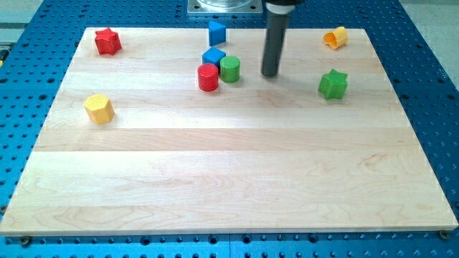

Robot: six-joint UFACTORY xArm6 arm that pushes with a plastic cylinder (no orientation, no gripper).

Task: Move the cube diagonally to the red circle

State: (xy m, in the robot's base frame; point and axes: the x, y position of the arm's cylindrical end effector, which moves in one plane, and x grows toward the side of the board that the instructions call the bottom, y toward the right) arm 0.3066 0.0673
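A red round block (208, 77) stands on the wooden board near the top middle. A blue cube (213, 56) touches it from above, and a green round block (229, 69) touches both on their right. My tip (270, 74) is down on the board a short way right of the green round block, apart from it. A second blue block (216, 32) stands further up, near the board's top edge.
A red star block (107, 41) is at the top left. A yellow hexagonal block (99, 108) is at the left. A green star block (333, 84) is at the right. A yellow-orange block (335, 37) is at the top right. The arm's base (224, 6) is above the board (229, 179).
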